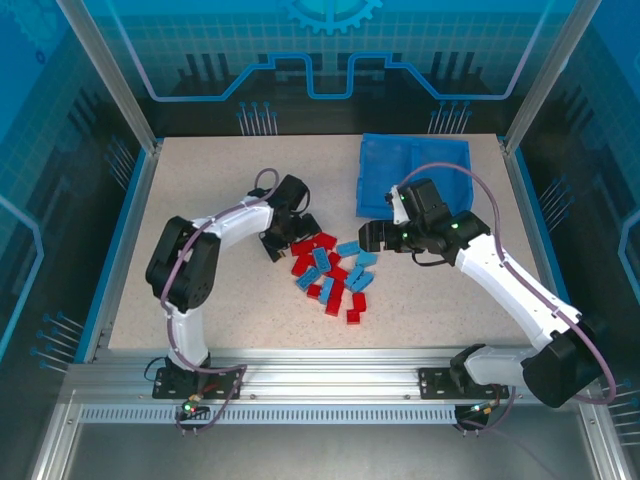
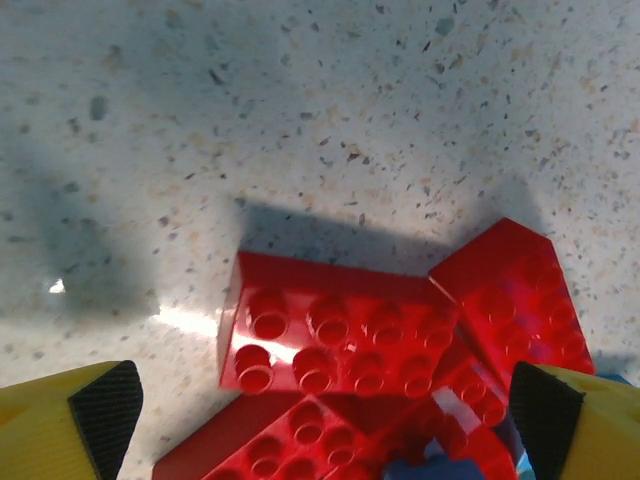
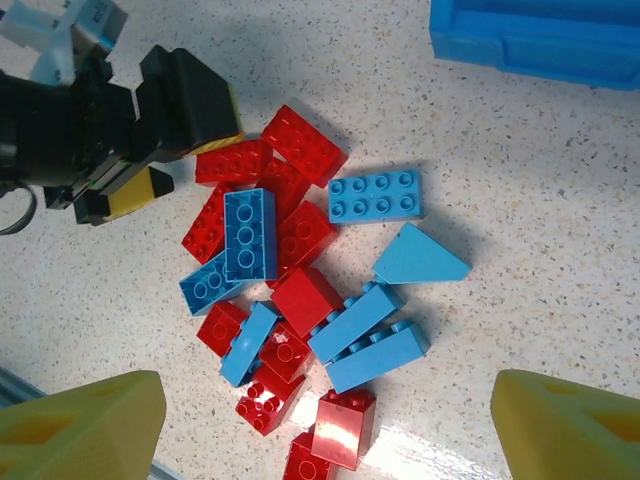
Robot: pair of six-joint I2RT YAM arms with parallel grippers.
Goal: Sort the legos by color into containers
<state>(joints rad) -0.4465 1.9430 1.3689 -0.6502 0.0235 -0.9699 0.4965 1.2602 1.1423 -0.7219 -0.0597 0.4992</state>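
Legos point(image 1: 330, 275): mixed red and blue pile mid-table, well off every edge.
Bin point(image 1: 385, 160): far-right corner.
Left gripper point(image 1: 273, 245): wide open, gripping nothing — straddling red bricks at the pile's left edge.
Right gripper point(image 1: 372, 237): wide open, holding nothing — over the pile's right edge.
Table point(image 1: 200, 200): open room along the left and near edges.

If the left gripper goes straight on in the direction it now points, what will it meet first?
Most likely the eight-stud red brick lying studs up between the left gripper's open fingers; depth is unclear.
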